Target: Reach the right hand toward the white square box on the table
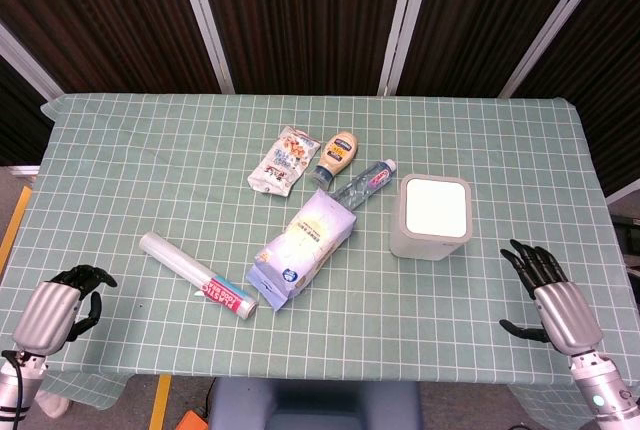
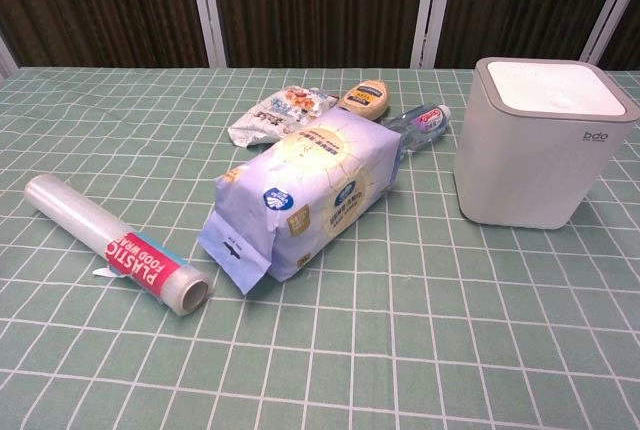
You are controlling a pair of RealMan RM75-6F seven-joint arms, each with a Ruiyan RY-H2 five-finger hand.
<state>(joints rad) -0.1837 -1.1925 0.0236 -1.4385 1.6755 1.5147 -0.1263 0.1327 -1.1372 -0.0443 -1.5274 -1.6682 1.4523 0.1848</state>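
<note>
The white square box (image 1: 433, 218) stands upright right of the table's middle; in the chest view the box (image 2: 540, 140) shows at the right with a grey rim around its lid. My right hand (image 1: 548, 295) hovers near the table's front right edge, fingers spread and holding nothing, well short of the box and to its lower right. My left hand (image 1: 60, 308) rests at the front left corner with its fingers curled in on nothing. Neither hand shows in the chest view.
Left of the box lie a pale blue and white bag (image 1: 303, 248), a small water bottle (image 1: 364, 184), a mayonnaise bottle (image 1: 336, 157) and a snack packet (image 1: 284, 160). A roll of plastic food wrap (image 1: 196, 273) lies at the front left on the green checked cloth (image 1: 480, 340).
</note>
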